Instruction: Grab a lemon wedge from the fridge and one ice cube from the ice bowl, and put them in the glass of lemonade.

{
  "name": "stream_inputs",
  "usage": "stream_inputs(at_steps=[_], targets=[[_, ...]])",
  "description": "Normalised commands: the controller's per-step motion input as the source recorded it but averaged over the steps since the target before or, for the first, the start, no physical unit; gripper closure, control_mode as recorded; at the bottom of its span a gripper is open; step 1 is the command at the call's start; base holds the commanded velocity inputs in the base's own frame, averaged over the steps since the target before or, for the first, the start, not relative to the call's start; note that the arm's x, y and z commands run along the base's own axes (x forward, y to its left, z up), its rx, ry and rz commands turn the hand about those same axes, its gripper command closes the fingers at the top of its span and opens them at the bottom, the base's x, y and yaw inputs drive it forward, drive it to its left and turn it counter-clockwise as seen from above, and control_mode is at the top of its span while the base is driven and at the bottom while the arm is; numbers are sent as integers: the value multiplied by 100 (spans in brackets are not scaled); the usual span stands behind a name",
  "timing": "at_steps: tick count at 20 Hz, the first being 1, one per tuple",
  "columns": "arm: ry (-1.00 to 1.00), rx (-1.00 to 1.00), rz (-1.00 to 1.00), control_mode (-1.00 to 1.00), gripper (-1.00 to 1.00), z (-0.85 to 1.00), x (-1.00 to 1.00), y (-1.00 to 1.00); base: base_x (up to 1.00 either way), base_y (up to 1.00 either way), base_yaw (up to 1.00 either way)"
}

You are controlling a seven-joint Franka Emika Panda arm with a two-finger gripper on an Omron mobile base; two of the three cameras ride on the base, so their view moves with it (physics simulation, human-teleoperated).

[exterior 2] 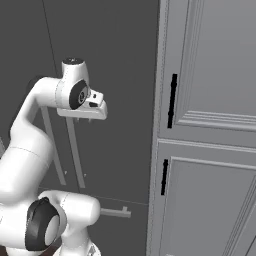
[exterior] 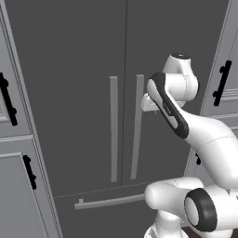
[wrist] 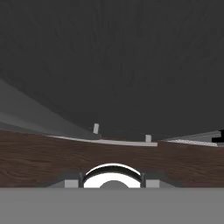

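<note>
Two long light handles run straight up and down the middle of the fridge (exterior: 69, 93), whose doors are shut, and our next move turns on the right one (exterior: 137, 125). Our end effector (exterior: 145, 103) sits level with that handle's upper part, just to its right and close in front of it, at the end of the hand reaching toward the door; from the right base view the hand (exterior 2: 92, 109) hangs just above and in front of the same bar (exterior 2: 75, 150). So the handle lies to the left of the end effector, long axis vertical, top end a little above the hand, bottom end well below it near the drawer bar (exterior: 109, 201) (that bar lies horizontal and is not what we want). We judge we need a short sideways shift to bracket the bar. The jaws stand open, since the fingers are seen well apart in the hand view. We suppose the lemon wedge lies behind the closed doors, so opening the fridge is the step in hand.
</note>
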Motion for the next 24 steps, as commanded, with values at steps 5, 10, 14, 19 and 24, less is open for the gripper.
stream_inputs(at_steps=[5,10,14,19,24], targets=[[0,0,0,-100,-100,-1,0,0,0,0,0],[-1,0,0,-100,-100,0,-15,0,0,0,0],[0,0,0,-100,-100,0,-17,0,0,0,0],[0,0,0,100,-100,0,-1,0,-2,16,0],[0,0,0,100,-100,0,0,0,-8,39,0]])
